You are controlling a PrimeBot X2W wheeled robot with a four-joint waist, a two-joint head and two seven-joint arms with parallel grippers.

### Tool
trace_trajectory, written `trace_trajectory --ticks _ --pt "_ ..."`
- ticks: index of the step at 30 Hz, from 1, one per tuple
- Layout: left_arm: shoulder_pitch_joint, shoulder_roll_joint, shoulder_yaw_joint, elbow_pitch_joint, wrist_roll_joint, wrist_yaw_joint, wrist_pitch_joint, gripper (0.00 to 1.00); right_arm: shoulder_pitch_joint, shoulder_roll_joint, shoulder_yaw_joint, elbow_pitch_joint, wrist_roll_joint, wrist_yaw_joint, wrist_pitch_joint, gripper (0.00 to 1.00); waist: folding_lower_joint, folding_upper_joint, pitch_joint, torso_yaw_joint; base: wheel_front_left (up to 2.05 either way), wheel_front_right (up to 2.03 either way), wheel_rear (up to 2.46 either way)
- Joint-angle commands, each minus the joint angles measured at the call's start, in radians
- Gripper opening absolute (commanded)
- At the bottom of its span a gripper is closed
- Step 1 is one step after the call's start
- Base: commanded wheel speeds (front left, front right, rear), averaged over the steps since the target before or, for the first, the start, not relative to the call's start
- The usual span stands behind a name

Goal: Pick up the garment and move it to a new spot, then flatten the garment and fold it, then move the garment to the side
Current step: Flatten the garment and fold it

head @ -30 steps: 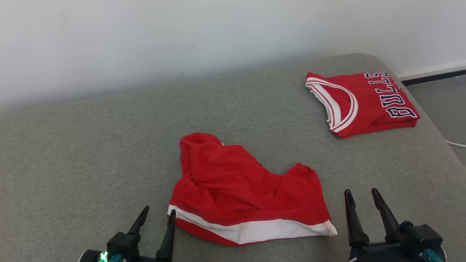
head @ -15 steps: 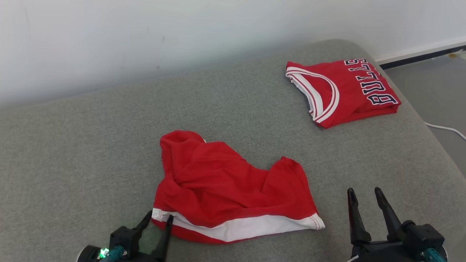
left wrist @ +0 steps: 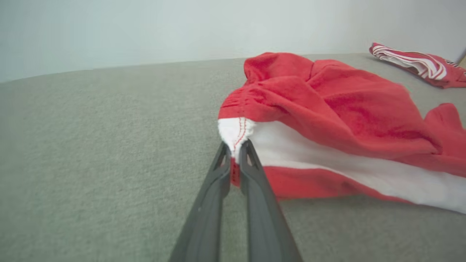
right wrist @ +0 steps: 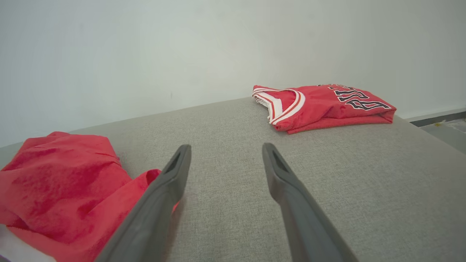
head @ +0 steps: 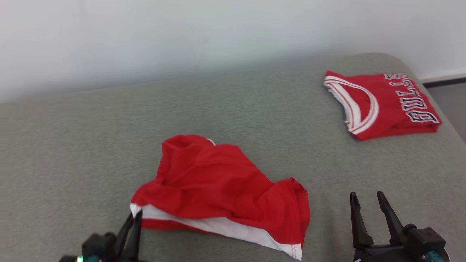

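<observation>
- Where the left tool (left wrist: 235, 147) meets the cloth at the lower left of the head view, its two dark fingers stand narrow, pinched on the white corner of the red garment (head: 218, 185).
- From that pinch the garment runs off to the right. Its long axis follows the white band along the near edge, across the robot's front.
- It lies crumpled near the middle of the grey cushion (head: 72, 145), the held corner seemingly raised a little and the rest bunched in soft folds. The cloth is thin and limp, with a gathered red edge beside the corner and red stitching on the white.
- The cushion is a coarse grey weave, rounded at its far right corner.
- The right tool (head: 366, 194) hangs wide and empty just right of the garment's free end, so it looks the nearer arm for that end.
- Far right, well apart, lies a folded red jersey (head: 386, 105) with white trim and dark letters.
</observation>
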Motion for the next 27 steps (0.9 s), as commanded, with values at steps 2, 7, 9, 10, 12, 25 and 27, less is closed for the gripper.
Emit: trace_trajectory --ticks 2,7,9,10,12,25,27 --pt "0.072 -0.02 0.016 -0.021 0.011 -0.003 -0.003 0.0 0.003 -0.006 0.004 0.011 -0.004 -0.003 -0.005 1.0 0.0 0.0 -0.02 0.095 0.0 0.0 0.0" --pt "0.132 -0.052 0.014 -0.019 0.023 -0.008 -0.003 0.0 0.002 -0.009 0.011 0.024 -0.004 -0.003 -0.006 1.0 0.0 0.0 -0.03 0.127 0.0 0.0 0.0" --pt "0.14 -0.058 0.03 -0.031 0.028 -0.01 -0.003 1.0 0.006 -0.015 0.019 0.03 -0.003 -0.003 -0.005 1.0 0.0 0.0 -0.038 0.135 0.0 0.0 0.0" --pt "0.147 -0.066 0.035 -0.039 0.028 -0.013 -0.003 1.0 0.009 -0.018 0.021 0.034 -0.002 -0.003 -0.005 1.0 0.0 0.0 -0.043 0.138 0.0 0.0 0.0" --pt "0.161 -0.07 0.046 -0.056 0.035 -0.017 -0.003 1.0 0.014 -0.021 0.026 0.041 0.0 -0.003 -0.005 1.0 0.0 0.0 -0.054 0.14 0.0 0.0 0.0" --pt "0.202 0.004 0.075 -0.073 0.035 -0.03 0.0 1.0 0.089 -0.111 0.18 0.061 0.04 -0.003 0.045 1.0 0.0 0.0 -0.083 0.116 0.0 0.0 0.0" --pt "0.186 0.01 0.063 -0.058 0.028 -0.032 0.005 1.0 0.1 -0.118 0.208 0.067 0.053 -0.003 0.056 1.0 0.0 0.0 -0.079 0.11 0.0 0.0 0.0"
